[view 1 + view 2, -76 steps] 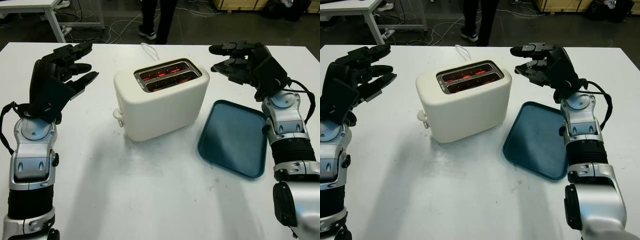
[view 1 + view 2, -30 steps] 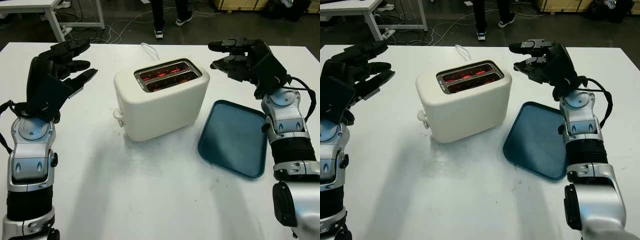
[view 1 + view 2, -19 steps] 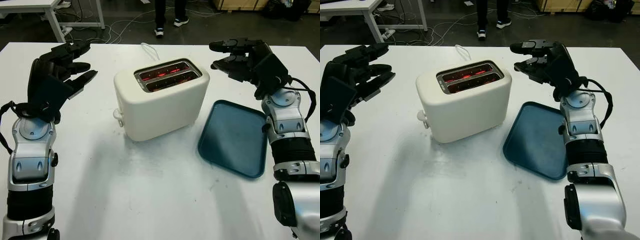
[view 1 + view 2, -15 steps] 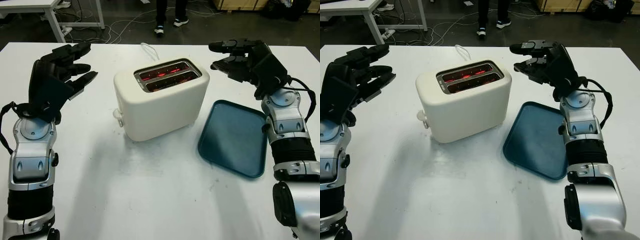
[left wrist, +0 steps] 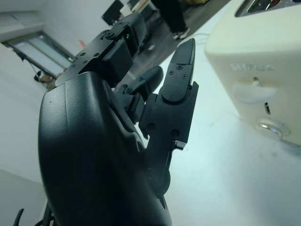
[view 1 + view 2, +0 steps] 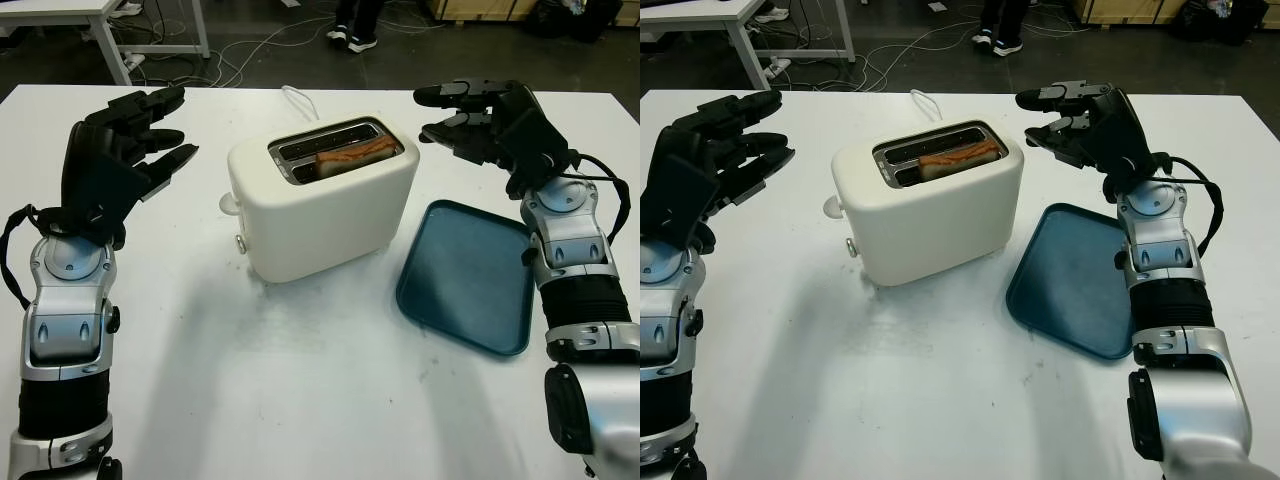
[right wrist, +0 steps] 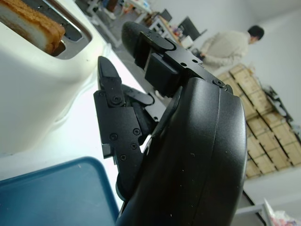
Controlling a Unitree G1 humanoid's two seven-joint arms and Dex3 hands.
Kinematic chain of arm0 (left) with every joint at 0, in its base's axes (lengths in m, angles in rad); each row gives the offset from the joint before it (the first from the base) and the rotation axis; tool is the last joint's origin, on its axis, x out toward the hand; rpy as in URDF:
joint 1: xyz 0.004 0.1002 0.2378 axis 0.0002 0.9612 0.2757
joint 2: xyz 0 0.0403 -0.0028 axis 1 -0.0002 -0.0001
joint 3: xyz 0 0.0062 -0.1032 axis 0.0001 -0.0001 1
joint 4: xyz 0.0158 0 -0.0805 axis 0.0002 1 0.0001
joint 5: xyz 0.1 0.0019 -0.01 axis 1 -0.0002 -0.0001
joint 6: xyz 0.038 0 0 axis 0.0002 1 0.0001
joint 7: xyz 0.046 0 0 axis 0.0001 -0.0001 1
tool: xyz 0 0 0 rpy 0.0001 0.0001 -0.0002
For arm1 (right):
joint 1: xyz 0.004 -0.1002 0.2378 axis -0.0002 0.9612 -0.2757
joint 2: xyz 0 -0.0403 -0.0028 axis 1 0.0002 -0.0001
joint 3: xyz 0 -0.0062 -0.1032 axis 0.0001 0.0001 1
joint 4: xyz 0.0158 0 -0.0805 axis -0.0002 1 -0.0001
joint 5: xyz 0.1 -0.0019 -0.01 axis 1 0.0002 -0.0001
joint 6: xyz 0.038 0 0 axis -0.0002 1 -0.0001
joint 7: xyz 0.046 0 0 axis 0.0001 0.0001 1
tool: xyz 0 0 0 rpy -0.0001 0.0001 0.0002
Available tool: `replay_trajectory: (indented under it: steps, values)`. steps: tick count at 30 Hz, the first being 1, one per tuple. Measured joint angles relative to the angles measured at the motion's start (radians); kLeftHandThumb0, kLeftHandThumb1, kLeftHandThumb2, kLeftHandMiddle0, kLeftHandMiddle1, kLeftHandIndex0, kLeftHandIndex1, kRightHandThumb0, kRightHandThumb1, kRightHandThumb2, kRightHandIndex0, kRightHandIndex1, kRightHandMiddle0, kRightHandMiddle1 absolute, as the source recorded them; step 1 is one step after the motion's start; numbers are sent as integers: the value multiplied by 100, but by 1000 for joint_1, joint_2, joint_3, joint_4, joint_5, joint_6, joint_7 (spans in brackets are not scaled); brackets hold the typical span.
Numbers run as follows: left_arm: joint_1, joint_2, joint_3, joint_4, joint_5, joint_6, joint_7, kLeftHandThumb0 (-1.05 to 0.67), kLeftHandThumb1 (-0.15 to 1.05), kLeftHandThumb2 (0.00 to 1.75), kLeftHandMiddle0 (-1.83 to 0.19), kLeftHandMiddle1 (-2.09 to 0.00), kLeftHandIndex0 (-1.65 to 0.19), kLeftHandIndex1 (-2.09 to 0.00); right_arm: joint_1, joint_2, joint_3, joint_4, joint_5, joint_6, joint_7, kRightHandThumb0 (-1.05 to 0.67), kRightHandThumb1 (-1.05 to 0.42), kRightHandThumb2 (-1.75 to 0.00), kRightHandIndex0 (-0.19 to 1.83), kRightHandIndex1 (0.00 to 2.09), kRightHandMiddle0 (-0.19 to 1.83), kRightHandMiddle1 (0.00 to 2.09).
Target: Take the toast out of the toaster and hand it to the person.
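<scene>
Left eye view: white table (image 6: 300, 400) across the whole width, bare in front. Cream toaster (image 6: 325, 215) standing at the middle, a little skewed, lever knob (image 6: 231, 204) up on its left end. Blue tray (image 6: 465, 275) flat just beside it on the right, apart from the toaster base. Left hand (image 6: 120, 140) raised over the table well to the left of the toaster, open, holding nothing. Right hand (image 6: 480, 120) raised just beyond the toaster's right top corner, open too, nothing in it, fingers pointing toward the slots. Toast (image 6: 352, 155) sitting in the nearer slot, top edge poking up above the rim, leaning along the slot. Pair of feet (image 6: 350, 38) on the floor past the far table edge; nobody at the table to receive anything.

Risks, biggest first. Light toaster, probably: a sideways nudge from the right hand could shove or tip it, cord (image 6: 297, 100) trailing behind. Metal slot likely hot, so fingers dipping too deep could mean trouble. Only a thin strip of toast exposed: a shallow pinch could slip off, a hard one could crumble it. Wedged toast could lift the whole toaster with it. No receiving hand close, so a release too soon would mean toast on the table.
</scene>
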Motion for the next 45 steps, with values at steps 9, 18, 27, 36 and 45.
replay_trajectory:
  steps: [9,18,27,36,45]
  values:
    - [13,-5,1,-10,0,0,0,-35,92,12,-58,-55,-71,0,-85,-22,-12,22,26,-34,45,-4,-78,0,81,54,96,2]
    - [13,-10,-16,-23,4,1,2,-33,92,12,-57,-55,-71,0,-279,-22,87,16,-21,-120,127,-42,-62,0,96,61,111,9]
    - [13,-11,-19,-30,6,6,14,-29,92,11,-58,-57,-72,-1,-302,-13,269,11,-238,-205,145,-42,-61,-1,94,60,109,6]
    - [13,-11,-19,-30,6,7,15,-30,92,11,-57,-59,-72,-1,-306,-21,408,35,-524,-323,12,-55,-56,0,73,127,112,2]
    - [13,-11,-19,-30,6,7,15,-31,92,12,-56,-60,-71,0,-318,-21,448,81,-577,-328,-17,-46,-58,0,65,119,111,1]
